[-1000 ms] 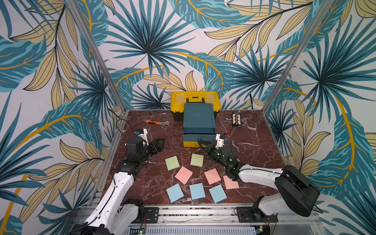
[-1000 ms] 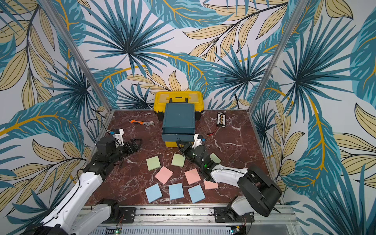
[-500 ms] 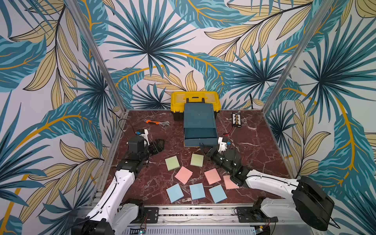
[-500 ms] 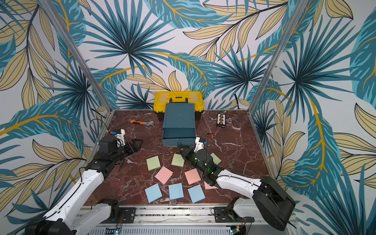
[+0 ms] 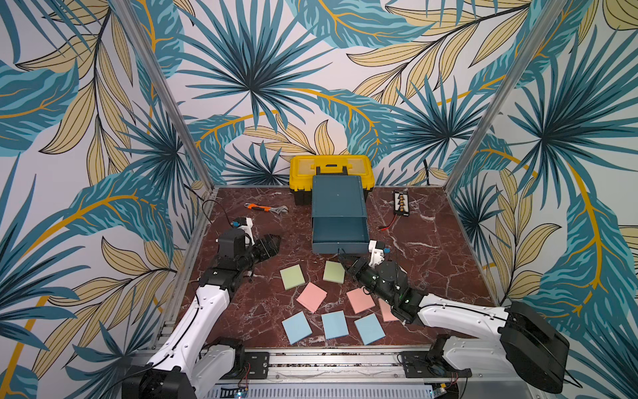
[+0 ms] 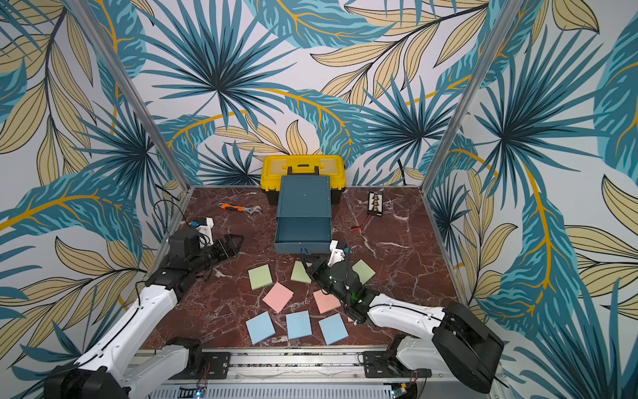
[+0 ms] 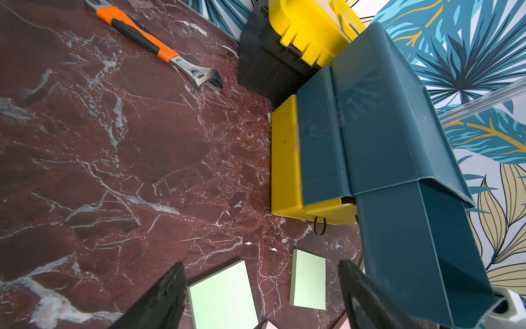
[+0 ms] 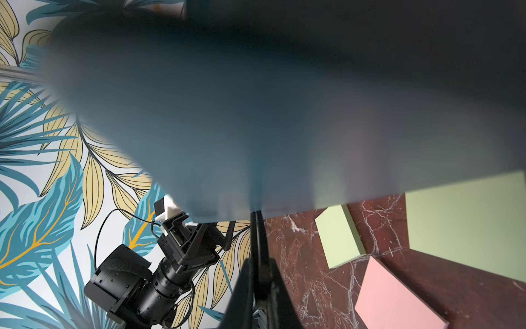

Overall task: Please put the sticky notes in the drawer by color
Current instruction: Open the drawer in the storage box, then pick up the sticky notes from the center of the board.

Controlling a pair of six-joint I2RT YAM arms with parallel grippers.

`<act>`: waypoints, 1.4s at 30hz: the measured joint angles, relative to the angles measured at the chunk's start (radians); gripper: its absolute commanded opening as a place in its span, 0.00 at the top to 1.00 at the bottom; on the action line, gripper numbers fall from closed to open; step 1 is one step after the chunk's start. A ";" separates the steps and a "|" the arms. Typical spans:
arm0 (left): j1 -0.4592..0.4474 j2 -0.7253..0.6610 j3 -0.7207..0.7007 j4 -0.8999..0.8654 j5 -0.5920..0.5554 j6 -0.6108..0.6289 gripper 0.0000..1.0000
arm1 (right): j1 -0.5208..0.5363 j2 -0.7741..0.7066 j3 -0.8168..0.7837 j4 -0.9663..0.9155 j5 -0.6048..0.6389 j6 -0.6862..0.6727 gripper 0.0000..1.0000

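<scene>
- The drawer (image 5: pixel 337 202) stands at the back of the tabletop (image 5: pixel 431 248). Its teal top tray (image 5: pixel 340 230) is now pulled much further out, so we judge it ready for loading.
- Our right end effector (image 5: pixel 346 259) stays pinched on the cord pull (image 8: pixel 256 228).
- Our left end effector (image 5: pixel 272 241) hovers spread and empty.
- The sticky notes (image 5: pixel 311 297) lie on the tabletop, in rows by color.

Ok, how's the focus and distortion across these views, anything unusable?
Right wrist view: the open drawer sits so close it is a dark teal blur over most of the frame; the green sticky note beyond is sharp. Left wrist view: sharp, though the wide lens stretches the chest. Both top views: evenly lit, crisp, no glare.
</scene>
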State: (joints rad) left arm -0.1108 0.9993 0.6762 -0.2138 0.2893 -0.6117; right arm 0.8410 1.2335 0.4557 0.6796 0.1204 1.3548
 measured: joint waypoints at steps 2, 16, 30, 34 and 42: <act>0.000 0.000 0.000 0.000 0.000 0.000 0.15 | 0.005 -0.007 -0.005 -0.003 0.007 0.002 0.87; -0.004 0.011 0.000 0.008 0.001 -0.003 0.15 | 0.018 -0.049 -0.002 -0.097 0.013 -0.014 0.42; -0.005 0.011 0.000 0.007 0.003 -0.002 0.14 | 0.018 -0.254 0.137 -0.502 -0.034 -0.172 0.11; -0.005 0.011 0.012 -0.008 0.005 0.003 0.14 | 0.019 -0.383 0.163 -0.719 -0.003 -0.212 0.03; -0.009 0.013 0.101 -0.063 0.042 0.018 0.00 | 0.019 -0.599 0.422 -1.465 0.329 -0.140 0.01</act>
State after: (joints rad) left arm -0.1196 1.0119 0.7776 -0.2768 0.3309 -0.5938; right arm 0.8600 0.6350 0.8780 -0.7856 0.4492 1.2152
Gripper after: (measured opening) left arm 0.944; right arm 0.993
